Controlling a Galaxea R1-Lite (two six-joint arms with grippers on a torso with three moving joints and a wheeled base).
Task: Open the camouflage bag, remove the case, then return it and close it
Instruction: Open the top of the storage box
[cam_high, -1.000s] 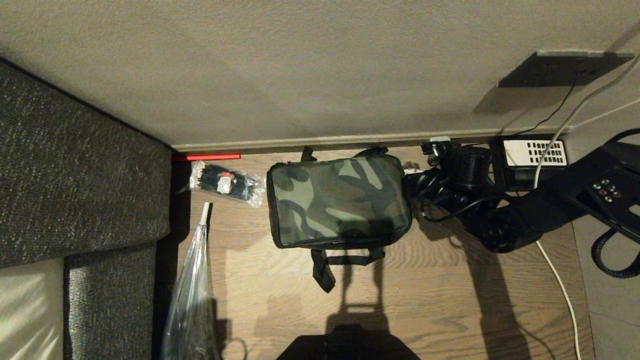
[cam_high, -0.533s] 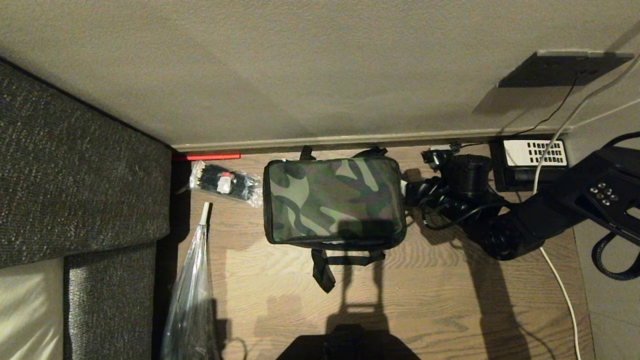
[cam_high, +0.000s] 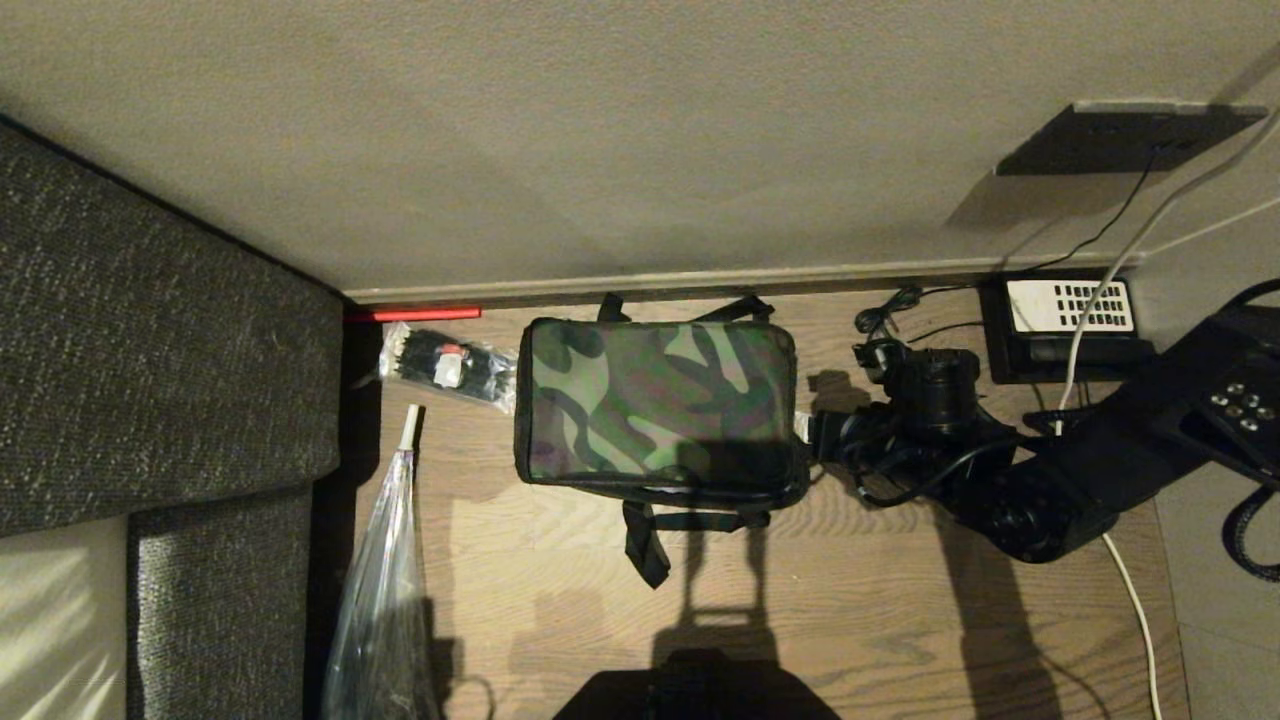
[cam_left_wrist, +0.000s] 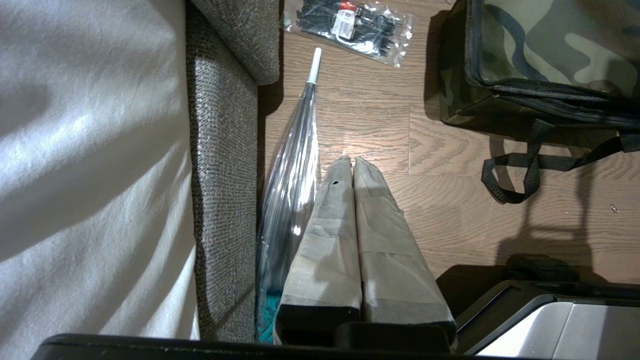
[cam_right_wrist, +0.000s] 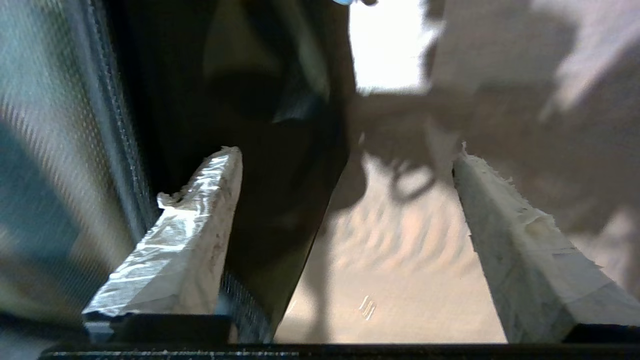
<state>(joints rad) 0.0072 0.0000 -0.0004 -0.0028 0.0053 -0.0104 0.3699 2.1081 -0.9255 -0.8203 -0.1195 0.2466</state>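
The boxy soft camouflage bag (cam_high: 655, 405) with green-brown-black top and black straps sits unzipped on the wooden floor (cam_high: 850, 610) by the wall, its lid down. The right gripper (cam_high: 812, 438) is at the bag's right end, tape-wrapped fingers (cam_right_wrist: 192, 240) spread wide and holding nothing. The left gripper (cam_left_wrist: 353, 161) hangs beside the grey sofa (cam_left_wrist: 222, 165), fingers pressed together.

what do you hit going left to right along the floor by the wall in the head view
Grey sofa → clear packet of black ties → camouflage bag, lid down → right gripper, open, by the bag's right end → black telephone with its white keypad panel.
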